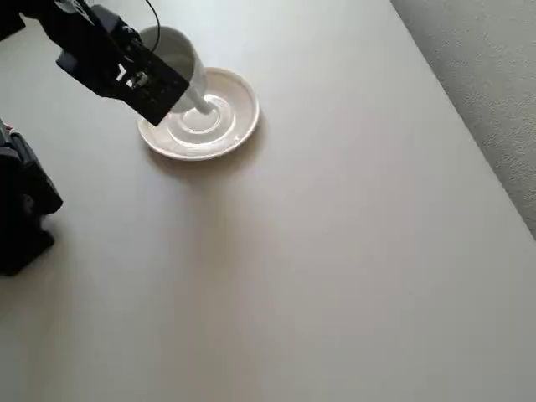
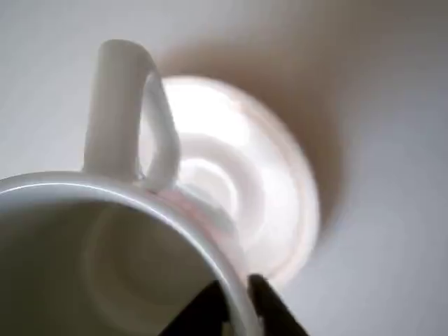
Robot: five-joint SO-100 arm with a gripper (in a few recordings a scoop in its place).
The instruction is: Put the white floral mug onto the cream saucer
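The surface (image 1: 335, 251) is one big pale top, and everything that matters sits near its far left corner in the overhead view. The saucer (image 1: 226, 126) lies flat there, with its centre well empty and shiny.

The arm (image 1: 100, 54) comes in from the far left edge with the mug (image 1: 172, 50) up in the air, tilted. It hangs over the saucer's far-left rim and isn't resting on anything that I can see. The wrist view backs that up: the mug's rim (image 2: 105, 189) and handle (image 2: 126, 112) are right up close, and the saucer (image 2: 280, 196) is blurry below and beyond them.

The tool (image 2: 234, 301) looks clamped on the mug's rim, with one dark finger inside the cup and one outside.

So I'd say it's most of the way there. The pickup and carry are done. What's left is centring over the well, levelling out, lowering and letting go.

Hard to make out:
- The flower prints and red line, since the mug's side is washed out or hidden behind the arm.
- How much gap there is between the mug's base and the saucer.
- The tool's fingers, which are cut off at the wrist view's bottom edge.
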